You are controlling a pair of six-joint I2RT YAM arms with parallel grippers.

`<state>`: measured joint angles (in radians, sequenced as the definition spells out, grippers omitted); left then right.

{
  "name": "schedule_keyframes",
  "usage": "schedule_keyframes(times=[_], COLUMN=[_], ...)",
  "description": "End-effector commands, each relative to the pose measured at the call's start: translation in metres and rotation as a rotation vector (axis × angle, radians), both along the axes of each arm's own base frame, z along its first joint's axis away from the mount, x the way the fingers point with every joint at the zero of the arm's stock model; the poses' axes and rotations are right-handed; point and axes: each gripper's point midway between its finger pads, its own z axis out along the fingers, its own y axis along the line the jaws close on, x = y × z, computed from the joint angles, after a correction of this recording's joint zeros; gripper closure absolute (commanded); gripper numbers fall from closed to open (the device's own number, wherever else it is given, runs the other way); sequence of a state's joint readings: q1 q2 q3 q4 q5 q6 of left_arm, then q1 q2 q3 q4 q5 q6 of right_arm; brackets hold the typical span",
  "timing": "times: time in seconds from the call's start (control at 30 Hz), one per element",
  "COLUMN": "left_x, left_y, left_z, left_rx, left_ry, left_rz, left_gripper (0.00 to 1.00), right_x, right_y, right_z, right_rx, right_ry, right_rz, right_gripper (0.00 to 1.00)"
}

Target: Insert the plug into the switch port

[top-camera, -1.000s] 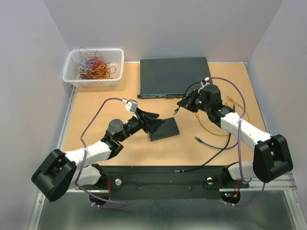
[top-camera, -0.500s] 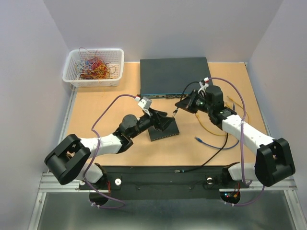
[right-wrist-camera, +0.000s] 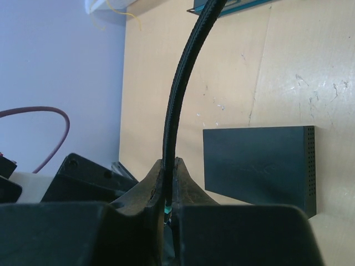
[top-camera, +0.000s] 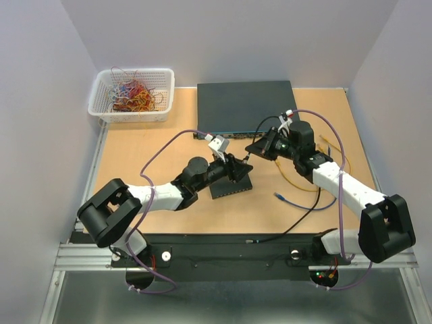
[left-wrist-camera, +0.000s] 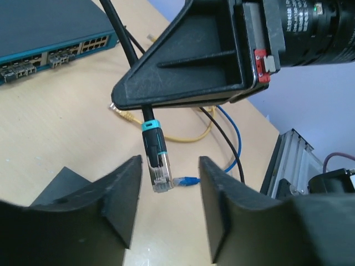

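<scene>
Two grippers were seen close together over the middle of the table [top-camera: 135,148].

- The right gripper [top-camera: 251,150] [left-wrist-camera: 145,105] [right-wrist-camera: 168,183] was closed: its fingers [right-wrist-camera: 150,185] were clamped on the black cable [left-wrist-camera: 125,39] [right-wrist-camera: 183,77] just above the plug [left-wrist-camera: 158,172].
- The plug was hung tip-down just below those fingertips, with a teal collar right under them. It was not seated in any port.
- The left gripper [top-camera: 235,171] [left-wrist-camera: 169,163] was held with its fingers [left-wrist-camera: 111,194] apart and nothing gripped.
- In the left wrist view the plug was framed in the gap between the left fingers. Contact with either one could not be told.
- The small switch [top-camera: 226,187] [left-wrist-camera: 61,185] [right-wrist-camera: 258,160] was laid flat on the table under the left fingers. One corner was shown beside the left-hand finger. Its ports could not be made out.
- The large switch [top-camera: 246,104] [left-wrist-camera: 44,27] was set beyond both sets of fingertips, its port row turned toward the arms.
- A yellow cable [top-camera: 300,182] [left-wrist-camera: 188,136] and a blue cable [top-camera: 297,201] [left-wrist-camera: 230,133] were laid loose on the table past the plug, apart from all the fingers.
- A basket [top-camera: 108,111] of tangled wires was placed well away, left of the left fingers.
</scene>
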<state>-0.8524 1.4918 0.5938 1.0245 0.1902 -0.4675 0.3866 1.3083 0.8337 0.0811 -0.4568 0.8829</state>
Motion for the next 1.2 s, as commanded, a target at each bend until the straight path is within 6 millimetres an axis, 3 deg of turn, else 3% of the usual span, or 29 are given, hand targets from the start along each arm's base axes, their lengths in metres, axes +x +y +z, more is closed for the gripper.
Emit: schedule_keyframes(times=[0.0,0.1,0.13,0.17,0.33,0.4,0.43,0.47,0.5,0.57,0.6,0.7,0.73,0.8,0.87,0.93,1.03,1.17], left_x=[0.001,0.003,0.004,0.004,0.009,0.009,0.005,0.002,-0.002,-0.008,-0.010,-0.017,-0.025,-0.039,-0.059,-0.077,-0.106,-0.129], left_y=[-0.006,-0.003,-0.002,-0.001,0.006,0.010,0.013,0.015,0.016,0.021,0.023,0.033,0.037,0.041,0.045,0.051,0.066,0.080], left_z=[0.030,0.035,0.034,0.038,0.036,0.044,0.036,0.041,0.036,0.035,0.034,0.040,0.043,0.041,0.054,0.059,0.089,0.112], left_rx=[-0.048,-0.051,-0.042,-0.032,0.142,0.190,0.228,0.232,0.264,0.299,0.311,0.320,0.314,0.310,0.255,0.243,0.180,0.148], left_ry=[-0.078,-0.090,-0.090,-0.108,-0.165,-0.211,-0.196,-0.206,-0.200,-0.183,-0.172,-0.123,-0.081,-0.031,-0.004,0.030,0.027,0.032], left_rz=[0.004,0.020,0.027,0.030,0.035,0.032,0.015,0.006,-0.016,-0.034,-0.038,-0.028,-0.046,-0.080,-0.134,-0.186,-0.246,-0.292], left_gripper=[0.59,0.78,0.92,0.97,1.00,1.00,1.00,1.00,1.00,1.00,1.00,1.00,1.00,1.00,1.00,1.00,1.00,1.00], right_x=[-0.004,-0.006,-0.007,-0.008,-0.021,-0.028,-0.033,-0.036,-0.042,-0.053,-0.057,-0.074,-0.082,-0.092,-0.102,-0.119,-0.142,-0.148], right_y=[0.004,0.004,0.004,0.004,0.007,0.010,0.013,0.015,0.017,0.016,0.016,0.014,0.012,0.012,0.013,0.015,0.014,0.015], right_z=[0.021,0.019,0.019,0.018,0.018,0.022,0.030,0.035,0.047,0.065,0.073,0.102,0.124,0.148,0.181,0.191,0.205,0.194], right_rx=[0.039,0.038,0.037,0.035,0.007,-0.015,-0.006,-0.006,-0.003,-0.006,-0.007,-0.016,-0.008,0.001,0.013,0.046,0.096,0.157], right_ry=[-0.073,-0.072,-0.074,-0.073,-0.133,-0.197,-0.223,-0.248,-0.308,-0.410,-0.452,-0.614,-0.691,-0.787,-0.900,-0.948,-1.014,-0.981], right_rz=[0.028,0.035,0.039,0.042,0.140,0.218,0.267,0.295,0.343,0.404,0.426,0.500,0.513,0.555,0.603,0.715,0.880,1.042], right_gripper=[1.00,1.00,1.00,1.00,0.99,0.81,0.72,0.58,0.33,0.16,0.13,0.10,0.10,0.10,0.18,0.18,0.19,0.32])
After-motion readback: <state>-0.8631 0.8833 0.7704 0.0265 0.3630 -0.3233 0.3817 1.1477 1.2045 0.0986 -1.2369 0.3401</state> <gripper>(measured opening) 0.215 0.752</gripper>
